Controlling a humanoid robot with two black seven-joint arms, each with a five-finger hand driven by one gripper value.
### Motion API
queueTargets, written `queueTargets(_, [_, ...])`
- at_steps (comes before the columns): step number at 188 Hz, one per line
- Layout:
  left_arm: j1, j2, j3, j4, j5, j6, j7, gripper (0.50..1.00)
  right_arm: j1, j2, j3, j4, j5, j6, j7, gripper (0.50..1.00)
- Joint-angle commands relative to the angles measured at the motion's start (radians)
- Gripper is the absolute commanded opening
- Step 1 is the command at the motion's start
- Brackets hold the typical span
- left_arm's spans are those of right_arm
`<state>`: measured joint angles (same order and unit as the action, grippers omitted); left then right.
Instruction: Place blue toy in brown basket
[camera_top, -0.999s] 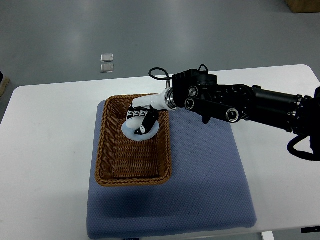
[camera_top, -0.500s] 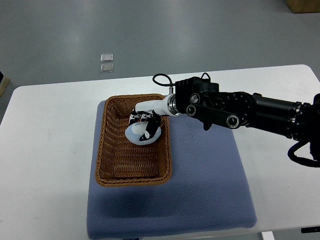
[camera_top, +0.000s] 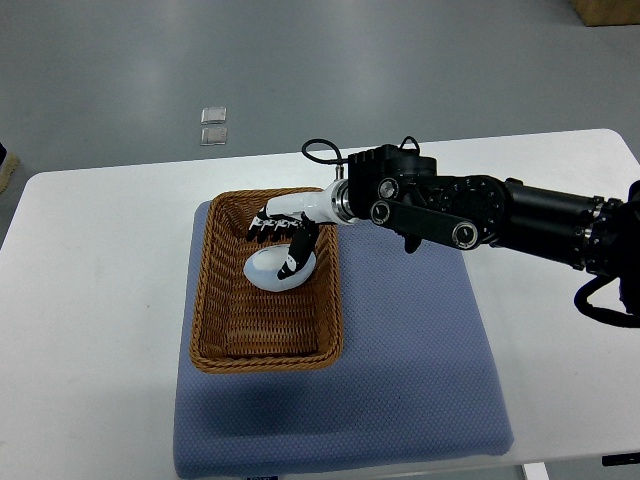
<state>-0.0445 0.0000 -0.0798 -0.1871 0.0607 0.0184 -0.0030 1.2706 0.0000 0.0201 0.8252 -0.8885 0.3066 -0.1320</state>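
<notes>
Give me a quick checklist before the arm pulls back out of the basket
1. Blue toy inside the brown basket: ok.
2. Toy resting on the basket floor: cannot tell, looks so.
3. Right hand released: fingers look spread above the toy, but one fingertip lies over it; cannot tell if contact is broken.
4. Basket sitting flat on the blue mat: ok.
5. Retreat path to the right over the basket rim free of objects: ok.
6. Left arm clear of the work: not in view, cannot tell.
</notes>
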Motion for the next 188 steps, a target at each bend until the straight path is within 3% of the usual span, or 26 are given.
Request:
queueTargets(1, [0.000, 0.000, 0.000, 0.000, 0.001, 0.000, 0.000, 1.000, 0.009, 0.000, 0.020, 0.000, 0.003, -0.001, 0.000, 0.832])
queueTargets(59, [0.000, 0.000, 0.000, 0.000, 0.001, 0.000, 0.000, 1.000, 0.023, 0.000, 0.302, -0.001, 0.083, -0.008, 0.020, 0.834])
queueTargets(91, [0.000, 0.000, 0.000, 0.000, 0.001, 0.000, 0.000, 1.000, -0.129, -0.104, 0.584, -0.001, 0.203, -0.009, 0.095, 0.852])
queueTargets(129, [0.000, 0.000, 0.002, -0.002, 0.001, 0.000, 0.000, 1.000, -0.353, -0.106, 0.917, -0.008, 0.374, -0.011, 0.164, 0.858])
queueTargets(188, [0.000, 0.000, 0.002, -0.002, 0.002, 0.000, 0.000, 1.000, -0.557, -0.092, 1.095, -0.055, 0.582, -0.011, 0.268, 0.883])
